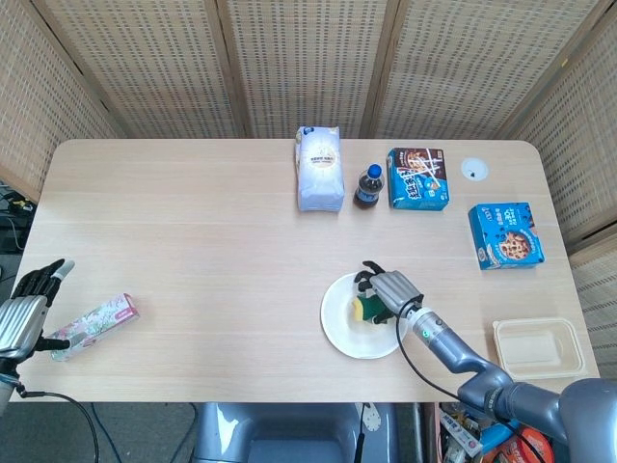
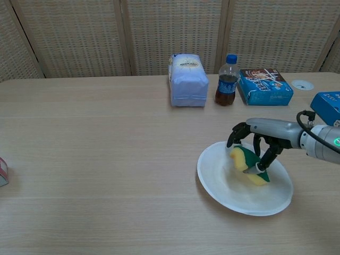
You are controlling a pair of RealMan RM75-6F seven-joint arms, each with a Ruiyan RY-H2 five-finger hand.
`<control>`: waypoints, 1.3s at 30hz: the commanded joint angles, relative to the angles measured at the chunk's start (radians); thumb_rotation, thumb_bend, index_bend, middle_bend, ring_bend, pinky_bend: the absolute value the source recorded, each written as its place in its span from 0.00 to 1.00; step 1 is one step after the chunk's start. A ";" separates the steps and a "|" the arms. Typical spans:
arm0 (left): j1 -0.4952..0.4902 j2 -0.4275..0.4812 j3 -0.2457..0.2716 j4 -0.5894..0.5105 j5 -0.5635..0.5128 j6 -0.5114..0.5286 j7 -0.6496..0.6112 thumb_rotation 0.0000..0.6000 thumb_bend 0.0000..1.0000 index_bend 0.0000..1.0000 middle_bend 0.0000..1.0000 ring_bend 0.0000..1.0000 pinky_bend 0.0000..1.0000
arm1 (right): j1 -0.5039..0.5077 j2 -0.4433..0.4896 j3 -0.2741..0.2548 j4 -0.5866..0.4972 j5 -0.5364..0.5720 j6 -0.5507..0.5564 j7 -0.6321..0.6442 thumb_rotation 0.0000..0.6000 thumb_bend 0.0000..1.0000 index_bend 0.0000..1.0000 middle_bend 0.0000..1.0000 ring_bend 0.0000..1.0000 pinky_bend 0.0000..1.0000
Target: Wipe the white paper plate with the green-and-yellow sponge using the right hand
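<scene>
The white paper plate (image 1: 342, 328) (image 2: 223, 180) lies on the table near its front edge, right of centre. My right hand (image 1: 388, 291) (image 2: 260, 146) holds the green-and-yellow sponge (image 1: 366, 309) (image 2: 248, 166) and presses it onto the right half of the plate, dark fingers curled over the green top. My left hand (image 1: 27, 307) hangs at the table's far left edge with its fingers apart and nothing in them; only the head view shows it.
A floral packet (image 1: 94, 326) lies by the left hand. At the back stand a white bag (image 1: 320, 169) (image 2: 188, 79), a cola bottle (image 1: 367, 186) (image 2: 227, 79) and a blue snack box (image 1: 417, 178) (image 2: 264, 86). Another blue box (image 1: 505, 235) and a plastic container (image 1: 538, 348) sit at the right.
</scene>
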State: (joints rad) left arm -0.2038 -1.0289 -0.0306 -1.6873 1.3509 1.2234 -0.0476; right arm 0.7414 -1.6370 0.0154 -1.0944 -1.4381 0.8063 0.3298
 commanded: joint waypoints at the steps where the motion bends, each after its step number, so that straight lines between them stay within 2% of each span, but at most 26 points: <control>1: 0.000 -0.001 0.001 0.000 0.000 0.000 0.001 1.00 0.00 0.00 0.00 0.00 0.00 | -0.004 -0.019 -0.009 0.038 -0.010 -0.011 0.032 1.00 0.65 0.65 0.22 0.00 0.00; 16: -0.001 -0.002 0.002 0.000 0.003 0.000 -0.001 1.00 0.00 0.00 0.00 0.00 0.00 | -0.015 -0.042 -0.033 0.118 -0.048 -0.030 0.132 1.00 0.65 0.65 0.22 0.00 0.00; 24: 0.000 0.002 0.003 0.000 0.009 0.003 -0.010 1.00 0.00 0.00 0.00 0.00 0.00 | -0.016 0.010 -0.017 0.026 -0.098 0.069 0.123 1.00 0.65 0.65 0.21 0.00 0.00; 32: 0.002 0.007 0.004 -0.002 0.018 0.009 -0.020 1.00 0.00 0.00 0.00 0.00 0.00 | -0.006 0.125 0.020 -0.176 -0.151 0.180 0.043 1.00 0.65 0.65 0.21 0.00 0.00; 35: 0.004 0.010 0.005 -0.003 0.023 0.013 -0.024 1.00 0.00 0.00 0.00 0.00 0.00 | 0.000 0.151 0.040 -0.196 -0.137 0.181 -0.038 1.00 0.65 0.65 0.20 0.00 0.00; 39: 0.006 0.012 0.006 -0.004 0.028 0.017 -0.029 1.00 0.00 0.00 0.00 0.00 0.00 | 0.008 0.156 0.076 -0.152 -0.065 0.145 -0.229 1.00 0.65 0.65 0.18 0.00 0.00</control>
State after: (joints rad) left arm -0.1977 -1.0167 -0.0244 -1.6917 1.3788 1.2407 -0.0762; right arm 0.7407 -1.4946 0.0581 -1.2701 -1.5543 0.9701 0.2295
